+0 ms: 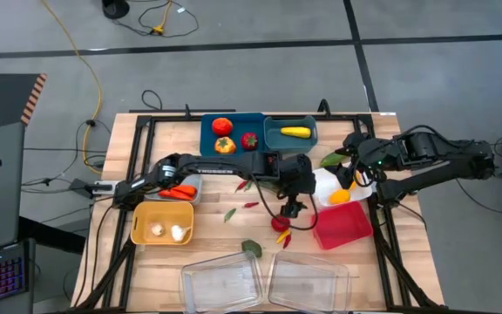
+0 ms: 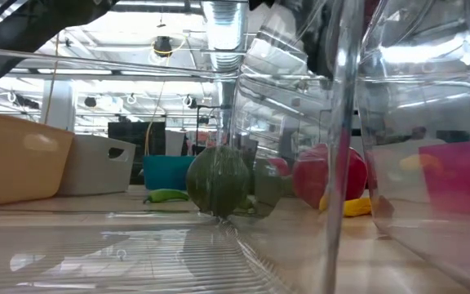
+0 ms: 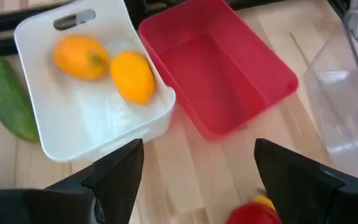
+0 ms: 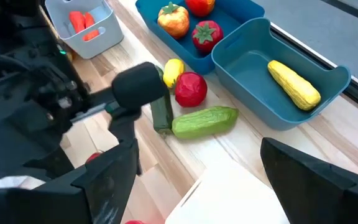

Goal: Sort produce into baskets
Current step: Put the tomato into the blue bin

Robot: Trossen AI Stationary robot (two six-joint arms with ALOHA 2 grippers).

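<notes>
My left gripper hangs open above the table's middle, slanting down, nothing between its fingers. Just below it a red produce piece and a small yellow one lie on the wood. Ahead of it stand the white basket, holding two orange fruits, and the magenta-red basket. A cucumber lies beside the white basket. My right gripper waits open above the white basket's far end.
Two teal baskets at the far edge hold red, orange and yellow produce. A grey basket and a tan-yellow one stand at the left, two clear trays at the near edge. Small peppers and a green piece lie loose mid-table.
</notes>
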